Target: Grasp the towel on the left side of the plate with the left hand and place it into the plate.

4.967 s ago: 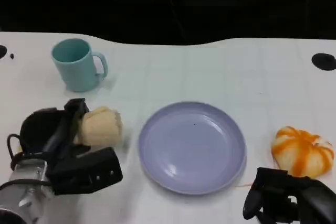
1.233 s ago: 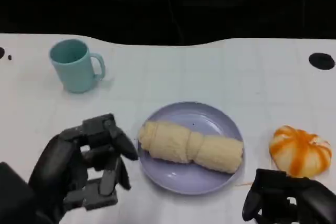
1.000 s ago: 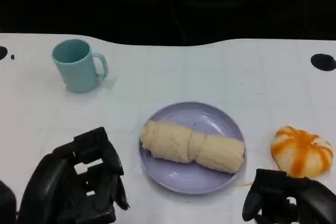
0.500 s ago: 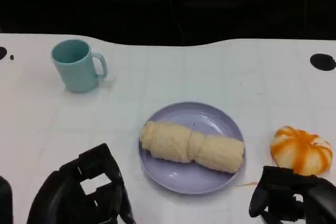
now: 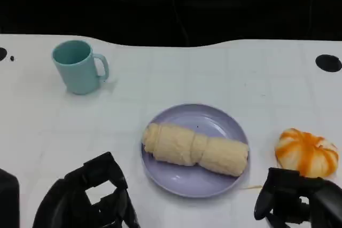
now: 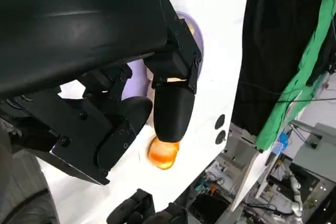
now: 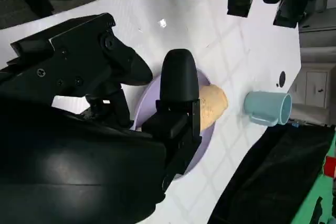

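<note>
Head view, centre of frame: rolled cream-yellow cloth towel (image 5: 195,149) lying across round lavender plate (image 5: 176,181), fully inside the rim, long axis running left to right. Placement judged done; step in hand judged to be clearing the left arm away. To do that well: lift straight up and back toward lower left, fingers kept closed, no sweep over the plate rim, no snagging the towel's near end, well clear of teal ceramic mug (image 5: 79,66) at upper left.

Black left hand (image 5: 91,198) at lower left of frame, just beside the plate's left edge, not touching plate or towel. Fingers (image 6: 170,109) closed, nothing between them, holding nothing.

Black right hand (image 5: 299,205) at lower right, beside orange-and-white striped pumpkin-shaped object (image 5: 306,151); nothing in it, fingers (image 7: 178,85) apart in right wrist view. Contact with the pumpkin shape: cannot tell.

White tabletop (image 5: 224,73) under everything.
</note>
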Controlling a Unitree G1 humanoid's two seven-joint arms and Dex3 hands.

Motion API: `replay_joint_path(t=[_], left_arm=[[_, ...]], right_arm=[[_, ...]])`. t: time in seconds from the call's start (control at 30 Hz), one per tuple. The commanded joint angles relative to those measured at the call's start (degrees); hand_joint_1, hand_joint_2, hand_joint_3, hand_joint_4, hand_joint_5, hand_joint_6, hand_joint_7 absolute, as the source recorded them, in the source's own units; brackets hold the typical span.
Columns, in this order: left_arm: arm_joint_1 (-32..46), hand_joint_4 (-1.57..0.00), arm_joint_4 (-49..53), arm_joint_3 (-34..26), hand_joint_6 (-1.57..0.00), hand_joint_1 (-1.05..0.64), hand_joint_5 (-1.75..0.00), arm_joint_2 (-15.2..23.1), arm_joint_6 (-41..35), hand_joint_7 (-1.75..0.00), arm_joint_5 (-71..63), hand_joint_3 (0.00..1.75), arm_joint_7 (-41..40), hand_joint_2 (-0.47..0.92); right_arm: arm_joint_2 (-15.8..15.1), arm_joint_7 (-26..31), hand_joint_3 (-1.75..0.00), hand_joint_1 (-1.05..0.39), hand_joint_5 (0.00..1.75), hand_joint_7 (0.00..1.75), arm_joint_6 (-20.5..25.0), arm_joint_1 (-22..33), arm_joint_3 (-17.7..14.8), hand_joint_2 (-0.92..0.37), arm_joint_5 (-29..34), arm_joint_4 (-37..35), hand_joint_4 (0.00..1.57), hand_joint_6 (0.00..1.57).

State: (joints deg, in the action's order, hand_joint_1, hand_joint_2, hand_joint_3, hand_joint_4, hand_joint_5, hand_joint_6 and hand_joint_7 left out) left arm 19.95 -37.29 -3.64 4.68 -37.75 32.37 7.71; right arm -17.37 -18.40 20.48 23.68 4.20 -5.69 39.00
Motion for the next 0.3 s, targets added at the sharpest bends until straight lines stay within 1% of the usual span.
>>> replay_joint_path(t=[0.03, 0.3], left_arm=[[-0.29, -0.85, -0.21, -1.02, -0.71, -0.08, -1.75, 0.53, -0.95, -1.74, 0.93, 1.4, -0.71, 0.51], [-0.01, -0.85, -0.2, -0.73, -0.71, -0.08, -1.75, 1.81, -0.69, -1.75, -0.06, 1.39, 0.5, 0.51]], right_arm=[[-0.35, 0.02, -1.02, -0.04, 1.75, 1.47, -0.58, 0.42, -0.45, -0.66, -0.07, -0.02, 0.71, 0.62], [0.2, 0.24, -1.02, -0.02, 1.75, 1.48, -1.3, 0.93, -0.09, -0.66, -0.1, -0.26, 0.71, 0.62]])
